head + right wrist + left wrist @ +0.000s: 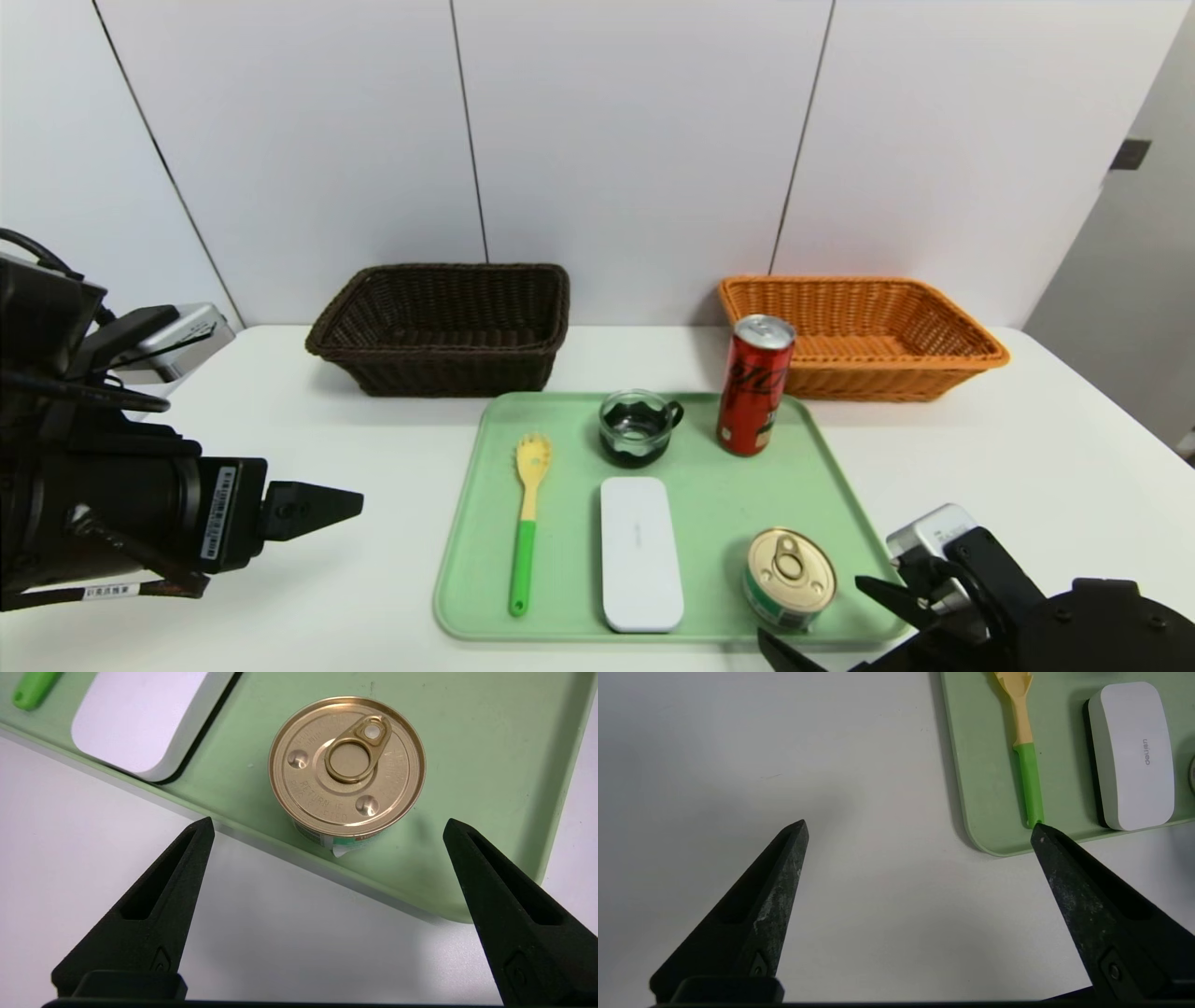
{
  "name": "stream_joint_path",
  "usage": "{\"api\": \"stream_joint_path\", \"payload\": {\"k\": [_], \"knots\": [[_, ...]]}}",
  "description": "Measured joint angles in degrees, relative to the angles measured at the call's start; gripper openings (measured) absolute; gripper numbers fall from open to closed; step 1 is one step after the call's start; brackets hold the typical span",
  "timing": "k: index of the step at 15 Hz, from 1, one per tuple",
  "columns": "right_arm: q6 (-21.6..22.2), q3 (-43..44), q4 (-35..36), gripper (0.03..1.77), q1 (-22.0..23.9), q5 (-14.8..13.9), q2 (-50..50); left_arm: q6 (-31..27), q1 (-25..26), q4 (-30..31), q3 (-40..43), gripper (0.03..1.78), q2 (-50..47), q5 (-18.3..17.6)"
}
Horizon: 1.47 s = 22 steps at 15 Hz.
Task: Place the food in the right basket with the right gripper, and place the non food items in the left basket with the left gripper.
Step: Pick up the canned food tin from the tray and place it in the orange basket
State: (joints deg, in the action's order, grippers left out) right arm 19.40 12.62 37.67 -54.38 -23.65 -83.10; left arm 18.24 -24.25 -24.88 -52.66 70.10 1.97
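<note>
On the green tray (pixel 467 560) stand a red drink can (pixel 754 387) and a short gold-lidded tin (pixel 790 577), the food. The non food items lie there too: a yellow pasta spoon with green handle (pixel 528 523), a dark glass cup (pixel 638 429) and a white oblong case (pixel 639 551). My right gripper (pixel 329 822) hovers open just off the tray's near right corner, the tin (pixel 346 765) right ahead of its fingertips. Left of the tray, my left gripper (pixel 920 826) is open over bare table. The dark brown left basket (pixel 443 327) and orange right basket (pixel 859 336) hold nothing.
Both baskets stand against the white wall behind the tray. A small grey camera is mounted on my left arm. The white table (pixel 1027 467) runs to its right edge near a grey wall.
</note>
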Motion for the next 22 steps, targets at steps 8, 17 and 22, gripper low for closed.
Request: {"api": "stream_joint_path", "payload": {"k": [8,17,22], "knots": [[-2.65,-7.06,13.32,1.70,-0.29,0.04,-0.71,-0.07,-0.02,0.07,0.02,1.69,0.18,-0.99],[-3.00,-8.05,21.02,1.70,-0.27,-0.05,-5.90,-0.09,0.00,0.07,0.27,1.69,0.41,-1.82],[-3.30,-11.47,34.51,1.70,-0.07,-0.57,-13.51,-0.07,0.00,0.07,0.40,1.69,0.29,-1.82]]}}
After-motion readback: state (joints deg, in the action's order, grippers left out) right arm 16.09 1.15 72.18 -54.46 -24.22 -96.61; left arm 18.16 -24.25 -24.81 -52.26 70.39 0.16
